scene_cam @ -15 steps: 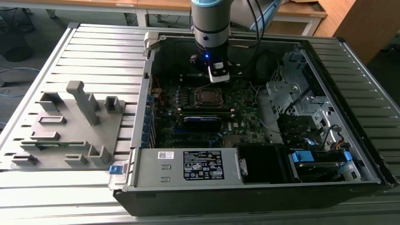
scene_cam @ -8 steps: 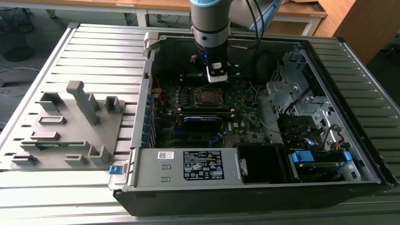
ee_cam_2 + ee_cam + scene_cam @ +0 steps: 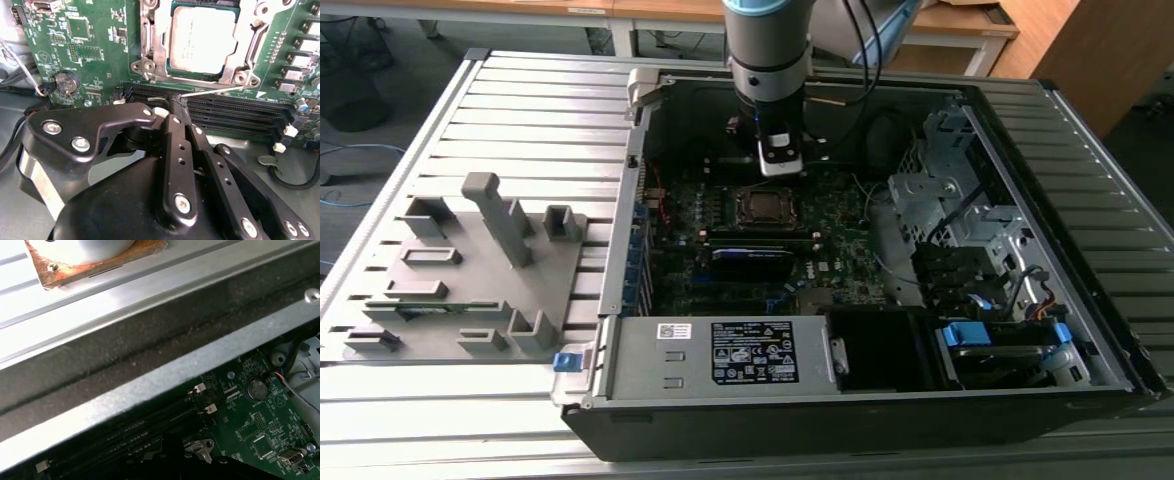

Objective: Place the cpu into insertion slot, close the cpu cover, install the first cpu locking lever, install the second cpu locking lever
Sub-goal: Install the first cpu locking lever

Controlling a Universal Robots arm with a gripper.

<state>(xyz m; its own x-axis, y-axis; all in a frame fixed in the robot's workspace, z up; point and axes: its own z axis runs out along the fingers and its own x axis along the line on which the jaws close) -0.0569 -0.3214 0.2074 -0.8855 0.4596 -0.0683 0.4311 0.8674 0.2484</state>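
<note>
The cpu (image 3: pixel 202 40) is seen in the second wrist view seated flat in the slot (image 3: pixel 145 66). Its top is a dull, pale silver-grey metal plate, square with rounded corners, and a thin green edge is shown along its near side. Faint print can be made out on the plate but is not read. The cover (image 3: pixel 156 35), a thin silver frame with a large square window, is laid down over the cpu, so that the metal top is framed by it. The slot's silver rim is fixed with round screws at the near corners.

A lever (image 3: pixel 215 91), a thin bright wire rod, is stretched slantwise from the slot's near corner across the black memory sockets (image 3: pixel 235 112) to the gripper (image 3: pixel 179 102). The black fingers (image 3: pixel 172 145) are pressed together at the tips, and the lever's free end is close to them but not held.

In the exterior view the gripper (image 3: pixel 778 168) is held inside the open case (image 3: pixel 1067 250), just beyond the slot on the green board (image 3: pixel 834 235). The case is laid on a slatted table (image 3: pixel 520 90), with a grey fixture (image 3: pixel 467 270) beside it towards the exterior view's left.
</note>
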